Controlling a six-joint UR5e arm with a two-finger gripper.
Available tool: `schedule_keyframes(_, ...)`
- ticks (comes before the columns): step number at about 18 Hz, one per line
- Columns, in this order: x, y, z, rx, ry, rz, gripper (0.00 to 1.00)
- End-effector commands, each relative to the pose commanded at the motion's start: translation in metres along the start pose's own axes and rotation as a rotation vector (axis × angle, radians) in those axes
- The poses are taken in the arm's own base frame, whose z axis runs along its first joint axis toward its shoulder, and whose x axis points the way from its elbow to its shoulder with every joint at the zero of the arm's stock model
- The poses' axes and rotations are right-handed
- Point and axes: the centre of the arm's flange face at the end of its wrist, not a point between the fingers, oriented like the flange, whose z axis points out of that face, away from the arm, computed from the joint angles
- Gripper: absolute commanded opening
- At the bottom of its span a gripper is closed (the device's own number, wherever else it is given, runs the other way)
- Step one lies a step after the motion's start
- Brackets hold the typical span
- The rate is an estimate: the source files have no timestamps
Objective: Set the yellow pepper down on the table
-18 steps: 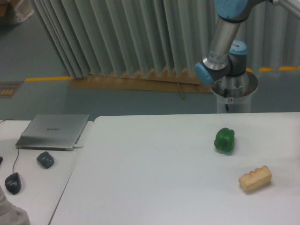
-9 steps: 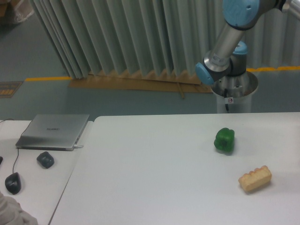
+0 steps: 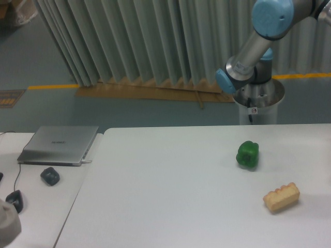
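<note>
The yellow pepper is out of view. The white table (image 3: 170, 196) fills the lower right of the camera view. Only my arm's grey link and blue joints (image 3: 248, 46) show at the top right, behind the table's far edge. The gripper itself is out of the frame.
A green bell pepper (image 3: 247, 154) and a tan ridged bread-like block (image 3: 281, 196) lie on the table at the right. A pale desk at the left bears a silver laptop (image 3: 59, 144), a dark lump (image 3: 50, 176) and a mouse (image 3: 14, 199).
My arm's upper link has swung to the right and tilted more. A grey shape at the bottom left corner has shifted. The items on the table have not moved.
</note>
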Motion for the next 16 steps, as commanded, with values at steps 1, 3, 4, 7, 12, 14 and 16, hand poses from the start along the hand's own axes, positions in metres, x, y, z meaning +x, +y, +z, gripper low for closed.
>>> schedule_keyframes(1, 0.001, 0.0, 0.001, 0.001, 0.003, 0.0, 1.0)
schedule_keyframes(3, 0.002, -0.001, 0.003, 0.002, 0.007, -0.005, 1.0)
schedule_keyframes(4, 0.003, -0.001, 0.003, 0.001, 0.009, -0.005, 1.0)
schedule_keyframes(7, 0.006, -0.002, 0.003, -0.001, 0.013, -0.002, 0.87)
schedule_keyframes(12, 0.01, -0.003, 0.007, 0.0, 0.027, -0.001, 0.41)
schedule_keyframes(14, 0.01, -0.003, 0.004, -0.001, 0.024, -0.001, 0.41)
schedule_keyframes(16, 0.01, -0.002, -0.004, -0.001, 0.017, -0.005, 0.42)
